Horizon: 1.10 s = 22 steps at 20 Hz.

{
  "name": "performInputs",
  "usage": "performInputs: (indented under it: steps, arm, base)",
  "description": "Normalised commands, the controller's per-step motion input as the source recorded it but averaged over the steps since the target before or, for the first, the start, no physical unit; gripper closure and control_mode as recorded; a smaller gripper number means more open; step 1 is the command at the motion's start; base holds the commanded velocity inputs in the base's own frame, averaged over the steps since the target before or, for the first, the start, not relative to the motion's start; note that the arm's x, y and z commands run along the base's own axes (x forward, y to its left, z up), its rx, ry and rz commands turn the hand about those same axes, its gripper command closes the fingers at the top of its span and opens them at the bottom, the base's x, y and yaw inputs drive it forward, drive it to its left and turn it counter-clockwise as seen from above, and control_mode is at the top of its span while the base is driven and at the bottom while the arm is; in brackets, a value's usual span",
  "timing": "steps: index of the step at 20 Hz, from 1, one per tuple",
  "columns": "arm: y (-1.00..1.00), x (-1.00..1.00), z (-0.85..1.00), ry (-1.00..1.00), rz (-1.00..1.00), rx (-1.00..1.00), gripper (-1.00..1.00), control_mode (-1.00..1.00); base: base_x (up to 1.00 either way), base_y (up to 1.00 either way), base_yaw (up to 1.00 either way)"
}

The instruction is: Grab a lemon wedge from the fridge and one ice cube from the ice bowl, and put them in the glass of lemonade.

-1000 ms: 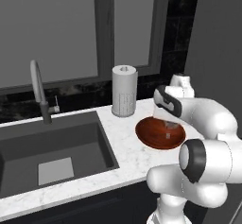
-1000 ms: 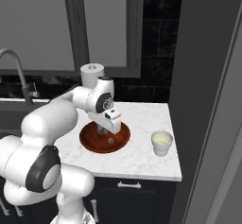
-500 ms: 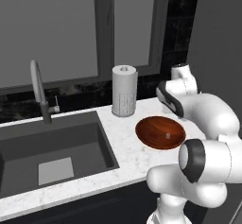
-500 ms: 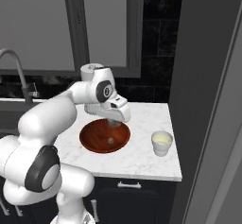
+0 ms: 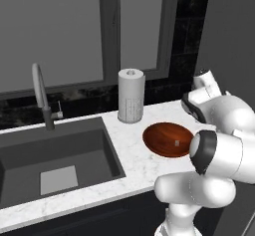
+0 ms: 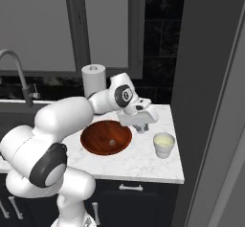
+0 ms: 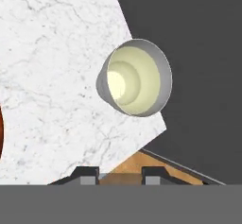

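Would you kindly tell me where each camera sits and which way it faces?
Left base view: behind the arm's left, facing sink, paper towel roll and bowl; arm at lower right.
Right base view: behind its right, facing the bowl and cup; arm at lower left, gripper between them.
Hand view: on the hand, looking down at the cup; fingertips at the bottom.
Both base views share roll and bowl.

Hand [image 6: 141, 127] up, bowl [image 6: 105, 137] → cup [image 6: 163, 145]

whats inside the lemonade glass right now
The glass of lemonade holds pale yellow liquid. No lemon wedge or ice cube can be made out in it from the hand view; anything sunk below the surface would not show.
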Motion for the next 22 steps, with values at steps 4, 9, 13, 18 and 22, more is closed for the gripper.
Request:
performInputs:
  steps: [4,9,13,18,22]
  arm:
    - [-0.64,0.00,-0.02,0.02,0.14,-0.04,1.00,-1.00]
    - [-0.08,0.27,-0.18,0.00,0.12,0.00,1.00,-1.00]
    - [-0.18,0.39,-0.26,0.00,0.10,0.00,1.00,-1.00]
    - [-0.40,0.25,-0.14,0.00,0.10,0.00,1.00,-1.00]
    - [-0.09,0.24,-0.27,0.00,0.07,0.00,1.00,-1.00]
  base:
    - [0.00,0.00,0.00]
    - [0.00,0.00,0.00]
    - [0.00,0.00,0.00]
    - [0.00,0.00,0.00]
    - [0.00,0.00,0.00]
